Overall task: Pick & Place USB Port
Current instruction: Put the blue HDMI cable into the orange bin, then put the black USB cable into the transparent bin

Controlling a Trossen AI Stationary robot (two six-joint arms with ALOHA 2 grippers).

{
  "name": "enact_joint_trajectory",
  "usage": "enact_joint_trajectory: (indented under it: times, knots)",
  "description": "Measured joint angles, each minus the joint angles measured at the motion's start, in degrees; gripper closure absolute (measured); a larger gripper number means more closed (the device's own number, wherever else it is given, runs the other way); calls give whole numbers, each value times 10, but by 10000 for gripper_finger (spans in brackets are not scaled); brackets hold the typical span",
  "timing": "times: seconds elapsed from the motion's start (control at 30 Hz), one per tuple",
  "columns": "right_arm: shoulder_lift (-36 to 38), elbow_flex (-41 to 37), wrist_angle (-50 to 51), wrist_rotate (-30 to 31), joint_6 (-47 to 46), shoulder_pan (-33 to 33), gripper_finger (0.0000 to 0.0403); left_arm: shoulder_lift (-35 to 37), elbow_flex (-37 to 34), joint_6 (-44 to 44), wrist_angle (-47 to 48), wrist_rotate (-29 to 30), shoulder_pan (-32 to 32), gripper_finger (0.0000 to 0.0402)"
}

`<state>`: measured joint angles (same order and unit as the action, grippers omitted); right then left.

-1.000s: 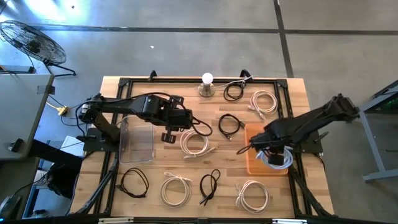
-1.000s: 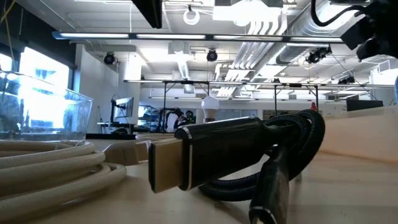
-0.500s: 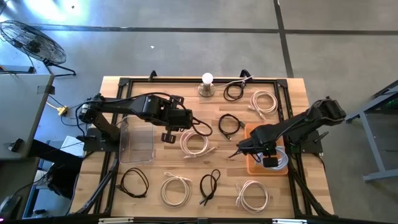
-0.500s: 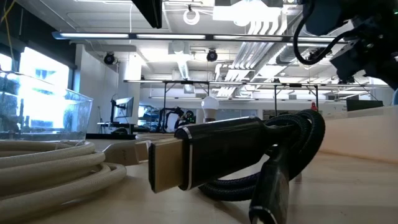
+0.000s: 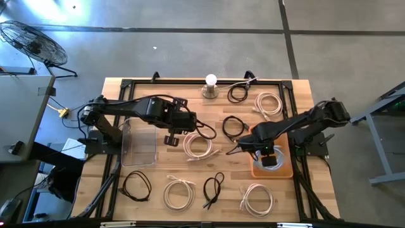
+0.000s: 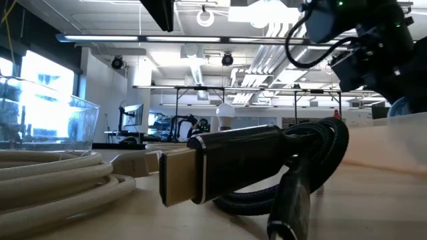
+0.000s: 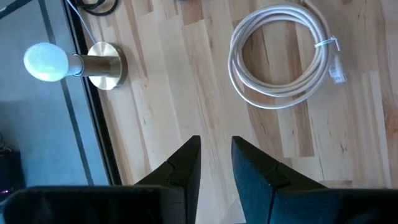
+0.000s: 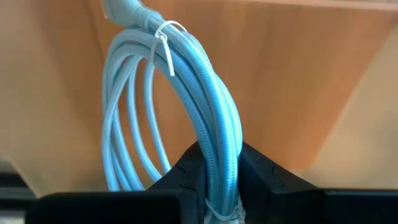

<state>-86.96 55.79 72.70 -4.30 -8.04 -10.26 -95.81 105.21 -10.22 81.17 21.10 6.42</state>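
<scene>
Carrying the coiled cable over the orange tray, release still to come.

My right gripper [image 8: 219, 163] is clamped on the pale blue cable coil [image 8: 180, 106], which hangs from its fingers just above the orange tray [image 5: 258, 170]; next I judge a short descent, then opening. The coil is tidy, cinched by a zip tie. My left gripper [image 7: 216, 163], fingers slightly apart and empty, waits near a white cable [image 7: 280, 59].

The pale blue coiled cable [image 8: 214, 124] is bundled with white zip ties and hangs upright, pinched between the right gripper's [image 8: 219, 168] two dark fingers. It hangs over the orange tray [image 5: 286, 170], which lies near the tabletop's right edge. The coil's loops droop freely, one plug end sticking out of the bundle.
</scene>
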Motion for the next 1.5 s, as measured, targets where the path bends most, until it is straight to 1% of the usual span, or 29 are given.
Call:
enact_joint_trajectory:
  times: [0.07, 0.1, 0.17, 0.23, 0.3, 0.37, 0.47, 0.57, 0.63, 0.7, 0.83, 0.9, 1.0, 1.1, 1.2, 1.27, 1.37, 1.5]
  knots:
    - [0, 0, -22, -1, -12, 8, 351, 0, -4, 0, -5, -11, 1, 314]
    - [0, 0, -34, 0, -17, 10, 345, 0, -10, 0, -6, -13, 1, 314]
    - [0, 0, -47, 12, -21, 14, 312, 0, -24, 0, -2, -21, 1, 314]
    - [0, 0, -50, 38, -25, 14, 277, 0, -39, 0, 0, -22, 1, 314]
    - [0, 0, -45, 56, -25, 14, 252, 0, -59, 0, -1, -23, 1, 314]
    - [0, 0, -45, 75, -23, 14, 238, 0, -79, 0, -1, -25, 0, 314]
    - [0, 0, -44, 112, -21, 14, 230, 0, -106, -5, -2, -22, 0, 314]
    - [0, 0, -24, 170, -19, 14, 228, 0, -113, 0, 0, 4, 0, 315]
    - [0, 0, -5, 216, -20, 14, 228, 0, -113, -2, -3, 9, 1, 315]
    - [0, 0, 13, 270, -19, 14, 227, 0, -113, -8, -4, 10, 1, 315]
    - [0, 0, 37, 402, -15, 14, 227, 0, -113, -16, -1, 27, 0, 315]
    - [0, 7, 42, 455, -16, 21, 227, 0, -113, -16, 0, 34, 0, 315]
    - [0, 35, 44, 490, -27, 45, 227, 0, -113, -17, 0, 57, 0, 315]
    - [0, 76, 38, 490, -38, 80, 231, 0, -113, -30, 0, 70, 0, 315]
    - [0, 121, 13, 436, -32, 126, 235, 0, -113, -40, 0, 81, 0, 315]
    - [0, 146, -25, 394, -7, 157, 235, 0, -113, -48, 0, 89, 0, 315]
    - [0, 165, -105, 329, 83, 198, 235, 0, -113, -50, 1, 101, 0, 315]
    - [0, 165, -216, 252, 229, 240, 236, 0, -113, -50, 17, 111, 0, 315]
